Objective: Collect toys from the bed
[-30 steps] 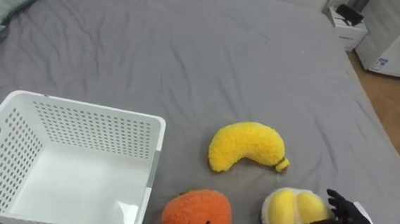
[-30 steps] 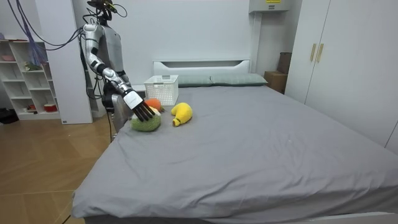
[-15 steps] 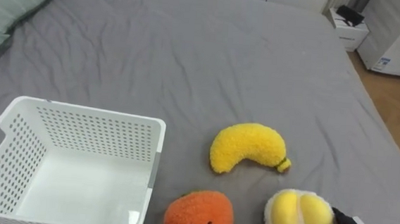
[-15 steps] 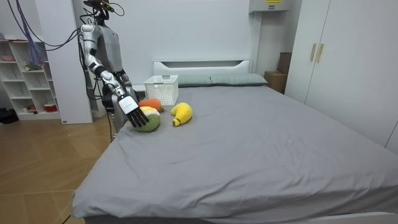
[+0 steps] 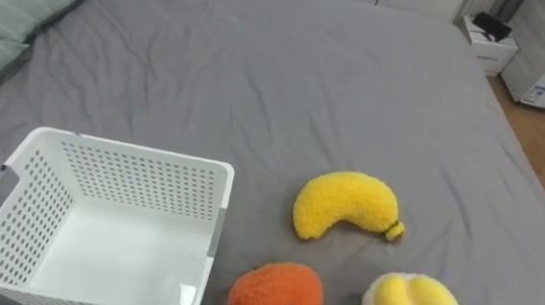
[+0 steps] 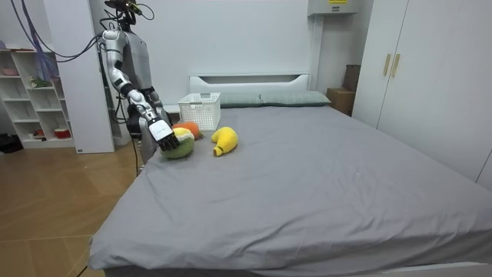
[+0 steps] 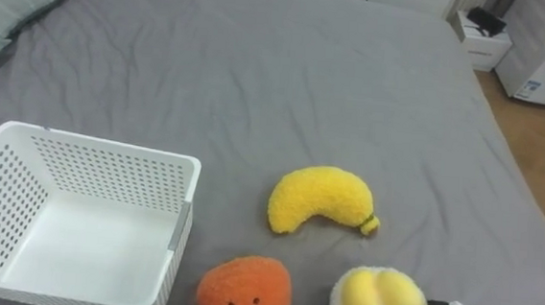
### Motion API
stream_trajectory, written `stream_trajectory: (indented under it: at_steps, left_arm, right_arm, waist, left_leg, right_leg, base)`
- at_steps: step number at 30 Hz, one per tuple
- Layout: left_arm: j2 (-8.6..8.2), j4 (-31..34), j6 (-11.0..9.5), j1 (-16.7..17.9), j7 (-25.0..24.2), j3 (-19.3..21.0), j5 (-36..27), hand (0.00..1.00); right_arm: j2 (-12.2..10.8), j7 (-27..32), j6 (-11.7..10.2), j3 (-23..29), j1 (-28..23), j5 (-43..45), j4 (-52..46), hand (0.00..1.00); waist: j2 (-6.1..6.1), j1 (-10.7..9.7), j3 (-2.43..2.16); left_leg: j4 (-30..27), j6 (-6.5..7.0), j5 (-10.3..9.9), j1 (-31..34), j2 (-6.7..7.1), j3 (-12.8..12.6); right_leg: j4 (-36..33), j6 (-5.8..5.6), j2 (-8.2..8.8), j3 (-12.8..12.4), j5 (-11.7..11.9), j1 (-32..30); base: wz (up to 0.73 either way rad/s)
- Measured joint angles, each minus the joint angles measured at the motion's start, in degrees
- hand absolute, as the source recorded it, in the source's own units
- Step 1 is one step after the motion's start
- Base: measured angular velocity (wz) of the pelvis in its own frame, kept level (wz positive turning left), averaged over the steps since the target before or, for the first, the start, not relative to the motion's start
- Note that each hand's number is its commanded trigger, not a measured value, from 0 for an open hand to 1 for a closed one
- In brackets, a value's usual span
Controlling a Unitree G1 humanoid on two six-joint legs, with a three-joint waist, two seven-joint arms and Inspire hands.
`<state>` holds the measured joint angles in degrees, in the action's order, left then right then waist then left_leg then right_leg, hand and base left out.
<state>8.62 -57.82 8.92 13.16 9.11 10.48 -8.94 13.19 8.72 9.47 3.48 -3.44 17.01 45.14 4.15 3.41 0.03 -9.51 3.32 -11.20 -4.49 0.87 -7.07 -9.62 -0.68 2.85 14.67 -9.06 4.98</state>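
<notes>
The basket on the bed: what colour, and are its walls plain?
White basket, its walls dotted with small holes; best in the left eye view.

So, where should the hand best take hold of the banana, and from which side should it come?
Take the banana at the thick middle of its arch, from above. It lies flat on the bed, touching nothing else, and its stem end is thin, so a grasp across the middle probably holds best.
</notes>
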Motion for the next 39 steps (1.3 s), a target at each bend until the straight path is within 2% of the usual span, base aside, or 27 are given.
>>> stream_trajectory:
  at_steps: [3,5,6,10,12,15,18,23,25,27,32,35,36,39]
  left_arm:
    - [0.01,-0.06,-0.66,0.3,0.51,0.04,-0.45,0.0]
    - [-0.1,-0.06,-0.81,0.21,0.56,0.05,-0.43,0.0]
    - [-0.13,-0.08,-0.87,0.29,0.53,0.05,-0.37,0.0]
    - [-0.16,-0.08,-2.2,0.37,0.37,0.05,-0.42,0.0]
    - [-0.33,-0.07,-2.84,0.21,0.37,0.03,-0.47,0.0]
    - [-0.41,-0.08,-3.09,0.2,0.33,0.09,-0.36,0.0]
    - [-0.46,-0.28,-3.12,0.51,-0.2,0.11,-0.36,0.0]
    - [-0.77,-0.29,-4.12,0.91,-0.91,0.57,-0.39,0.0]
    - [-0.77,0.04,-4.27,0.91,-0.98,0.56,-0.23,0.0]
    - [-0.69,0.26,-4.34,0.89,-1.1,0.55,0.43,0.0]
    - [-0.65,0.37,-4.35,0.63,-1.83,-0.05,0.66,0.0]
    - [-0.56,0.4,-4.34,0.23,-1.96,-0.63,0.66,0.0]
    - [-0.55,0.38,-4.32,-0.36,-2.1,-0.5,0.77,0.0]
    - [-0.76,0.32,-4.27,-1.19,-2.05,-0.49,1.93,0.0]
  right_arm:
    - [-0.41,3.52,-1.32,0.03,0.03,-6.87,1.21,1.0]
    - [-0.85,4.97,-1.39,0.16,-0.03,-8.97,1.39,1.0]
    - [-1.13,5.58,-1.42,0.23,-0.05,-10.32,1.39,1.0]
    - [-1.82,7.34,-2.39,0.41,-0.06,-15.2,1.37,1.0]
    - [-1.84,8.44,-3.38,0.47,-0.05,-20.85,1.14,1.0]
    - [-1.81,9.97,-4.01,0.69,0.07,-26.24,0.92,1.0]
    - [-1.71,10.33,-3.97,2.18,0.25,-27.97,-2.12,1.0]
    - [-1.31,11.18,-4.05,2.83,0.17,-29.14,-17.46,1.0]
    - [-0.76,11.14,-4.05,2.85,0.13,-28.09,-24.5,1.0]
    - [0.6,10.59,-4.74,2.78,0.34,-27.1,-32.01,1.0]
    - [1.02,7.54,-4.74,2.15,4.78,-23.18,-36.43,1.0]
    - [2.48,5.82,-4.65,-0.37,7.76,-22.03,-38.22,1.0]
    - [3.25,4.35,-4.37,-1.08,8.68,-21.66,-39.03,1.0]
    - [3.36,2.28,-4.13,-1.14,12.37,-21.04,-39.12,1.0]
  waist:
    - [-0.18,-0.01,0.11]
    - [-0.22,-0.11,0.12]
    - [-0.48,-0.18,0.28]
    - [-0.92,-0.62,0.19]
    - [-1.37,-0.84,0.11]
    - [-1.87,-0.81,0.04]
    - [-2.25,-0.85,-0.07]
    - [-2.26,-1.8,0.06]
    - [-1.88,-1.91,0.18]
    - [-1.25,-1.63,0.09]
    - [-0.74,-1.28,0.08]
    - [-0.77,-0.89,0.08]
    - [-0.69,-0.39,0.12]
    - [-0.65,1.47,0.15]
  left_leg:
    - [0.02,0.0,0.0,-0.06,0.02,0.13]
    - [0.03,0.0,0.0,-0.06,0.02,0.12]
    - [-0.02,0.0,0.0,-0.02,0.04,0.3]
    - [-0.09,0.01,-0.01,0.22,0.1,0.59]
    - [-0.07,0.02,-0.02,0.33,0.14,0.65]
    - [0.02,0.01,0.0,0.53,0.15,0.65]
    - [0.11,0.01,0.02,0.27,0.13,0.18]
    - [0.03,0.01,0.02,0.37,0.1,0.07]
    - [0.07,0.01,0.01,0.54,0.12,0.13]
    - [-0.09,0.01,0.02,0.6,0.14,0.16]
    - [-0.1,0.01,0.02,0.63,0.12,0.51]
    - [-0.26,0.01,0.02,1.9,0.04,0.55]
    - [-0.35,0.0,0.04,2.11,0.03,0.66]
    - [-0.54,-0.01,0.05,1.95,0.01,0.65]
  right_leg:
    - [-0.03,0.0,-0.03,-0.2,0.0,0.19]
    - [-0.03,0.0,-0.02,-0.22,0.0,0.18]
    - [-0.03,0.0,-0.02,-0.14,0.0,0.24]
    - [0.01,-0.04,0.05,0.15,-0.02,0.22]
    - [0.04,-0.12,0.11,0.15,-0.08,0.1]
    - [0.05,-0.13,0.03,-0.1,-0.11,-0.19]
    - [-0.13,-0.13,0.05,-0.22,-0.11,-0.29]
    - [-0.14,-0.14,0.14,-0.18,-0.11,-0.4]
    - [-0.11,-0.19,0.23,-0.2,-0.16,-0.42]
    - [-0.09,-0.18,0.01,-0.25,-0.16,-0.45]
    - [-0.29,-0.13,0.03,0.19,-0.07,-0.57]
    - [-1.02,-0.08,0.11,0.32,-0.05,-1.91]
    - [-1.06,-0.07,0.13,0.48,-0.04,-2.07]
    - [-1.14,-0.03,0.14,0.53,-0.02,-2.02]
  base:
    - [0.01]
    - [0.0]
    - [0.0]
    - [0.03]
    - [0.0]
    - [0.0]
    - [-0.03]
    - [-0.01]
    - [0.02]
    - [0.02]
    - [0.0]
    - [0.0]
    - [0.0]
    - [0.0]
